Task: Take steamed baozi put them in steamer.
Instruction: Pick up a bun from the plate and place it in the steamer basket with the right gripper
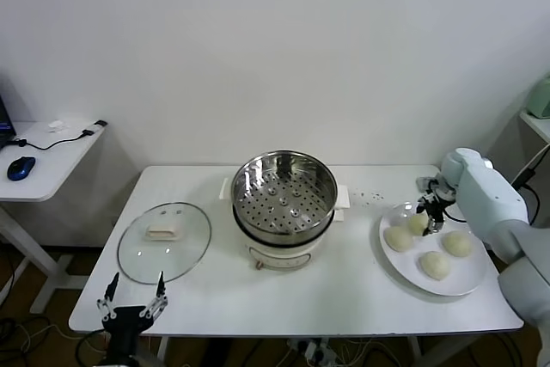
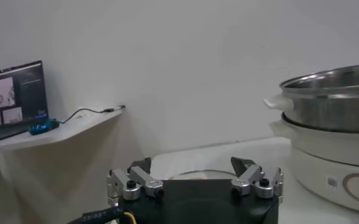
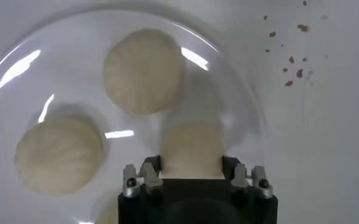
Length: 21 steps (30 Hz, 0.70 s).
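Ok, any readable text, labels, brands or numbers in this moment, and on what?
No text can be read.
Cooker base: a small label and a round mark, too small to read.
Laptop screen: windows showing, too blurred to read.
Plate, baozi, glass lid: no markings.

1. You see four cream-white steamed baozi [image 1: 399,238] on a white plate [image 1: 468,281].
2. The steamer [image 1: 284,193] is shiny silver with a dotted pattern of holes; its base is white.
3. The surface [image 1: 344,298] is white, with small brown specks [image 3: 292,58].
4. The lid [image 1: 163,242] is clear glass.
5. The right end effector [image 1: 432,212] is black with silver fittings.
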Available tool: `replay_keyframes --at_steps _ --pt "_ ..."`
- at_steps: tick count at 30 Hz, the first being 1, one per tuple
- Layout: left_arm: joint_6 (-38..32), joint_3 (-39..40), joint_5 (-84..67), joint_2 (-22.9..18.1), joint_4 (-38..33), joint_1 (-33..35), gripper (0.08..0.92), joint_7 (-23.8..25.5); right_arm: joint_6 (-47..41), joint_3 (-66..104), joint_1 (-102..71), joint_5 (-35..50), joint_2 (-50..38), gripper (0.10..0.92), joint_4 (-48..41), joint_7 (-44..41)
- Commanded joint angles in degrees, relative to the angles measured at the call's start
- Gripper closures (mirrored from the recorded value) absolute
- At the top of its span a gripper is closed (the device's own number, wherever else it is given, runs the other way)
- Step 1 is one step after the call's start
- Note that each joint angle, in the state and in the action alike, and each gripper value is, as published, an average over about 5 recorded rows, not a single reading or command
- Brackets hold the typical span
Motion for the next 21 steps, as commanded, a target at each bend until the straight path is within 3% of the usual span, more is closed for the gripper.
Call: replay_keyframes --at_steps 1,6,15,21 --pt "-0.1 0.0 0.0 0.0 0.0 0.3 0.177 0.0 0.4 1.2 0.2 -1.0 0.6 0.418 -0.6 -0.6" --pt "-0.3 0.1 0.0 0.1 0.0 0.9 0.177 0.0 1.7 -6.2 3.2 6.5 -2.3 0.423 5.2 -2.9" --pt "-0.3 0.4 0.2 0.2 -0.8 1.6 0.177 0.1 9.6 -37.2 25.2 24.7 -5.0 0.423 24.6 -6.5" --pt "-0.5 0.4 0.1 0.2 -1.0 2.1 0.177 0.0 19.5 -46.0 37.1 23.1 0.7 0.423 35.0 -5.5"
